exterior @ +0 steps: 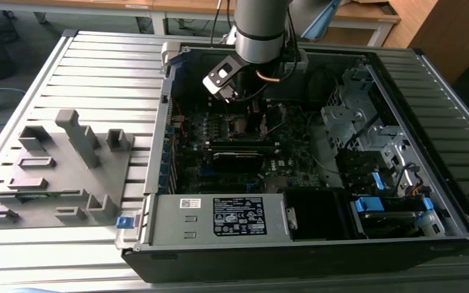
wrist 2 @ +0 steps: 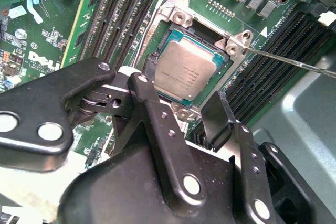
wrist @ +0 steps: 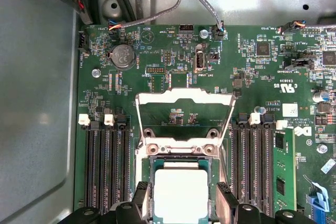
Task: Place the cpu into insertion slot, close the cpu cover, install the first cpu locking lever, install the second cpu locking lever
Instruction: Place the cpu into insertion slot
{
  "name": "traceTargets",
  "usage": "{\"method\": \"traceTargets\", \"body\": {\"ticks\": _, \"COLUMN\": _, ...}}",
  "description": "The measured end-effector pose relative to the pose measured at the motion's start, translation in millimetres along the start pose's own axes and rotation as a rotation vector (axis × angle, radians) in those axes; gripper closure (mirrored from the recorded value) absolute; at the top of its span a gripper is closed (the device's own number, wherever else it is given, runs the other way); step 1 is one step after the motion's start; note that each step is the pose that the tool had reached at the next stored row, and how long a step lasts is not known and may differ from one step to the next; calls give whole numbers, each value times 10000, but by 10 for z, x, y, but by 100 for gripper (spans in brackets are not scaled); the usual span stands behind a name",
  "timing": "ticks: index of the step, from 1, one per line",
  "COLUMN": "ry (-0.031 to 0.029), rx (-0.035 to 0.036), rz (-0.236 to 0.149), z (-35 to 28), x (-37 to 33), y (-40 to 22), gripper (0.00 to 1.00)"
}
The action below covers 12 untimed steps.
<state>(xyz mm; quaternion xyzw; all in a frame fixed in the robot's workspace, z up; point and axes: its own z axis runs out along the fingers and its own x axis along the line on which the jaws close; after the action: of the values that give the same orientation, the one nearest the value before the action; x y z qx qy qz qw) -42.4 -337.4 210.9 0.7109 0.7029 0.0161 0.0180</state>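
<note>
The cpu, lying in the insertion slot and judged light, stiff and fragile, is straddled edge-to-edge by the gripper, which is spread open and empty.

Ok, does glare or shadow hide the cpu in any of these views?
First wrist view: glare bleaches the cpu almost white. Second wrist view: the cpu's metal top is evenly lit, with its surface detail visible. Exterior view: the motherboard looks dim and murky.

A grey rack sits on the striped metal table (just beside the big open computer box).
</note>
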Motion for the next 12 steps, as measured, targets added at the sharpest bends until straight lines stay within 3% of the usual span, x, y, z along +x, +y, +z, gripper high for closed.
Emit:
{"method": "traceTargets", "body": {"ticks": 8, "ry": 0, "rx": 0, "rz": 0, "z": -1, "x": 0, "y": 0, "gripper": 39}}
{"method": "traceTargets", "body": {"ticks": 10, "ry": 0, "rx": 0, "rz": 1, "z": -1, "x": 0, "y": 0, "gripper": 47}}
{"method": "traceTargets", "body": {"ticks": 12, "ry": 0, "rx": 0, "rz": 0, "z": -1, "x": 0, "y": 0, "gripper": 47}}
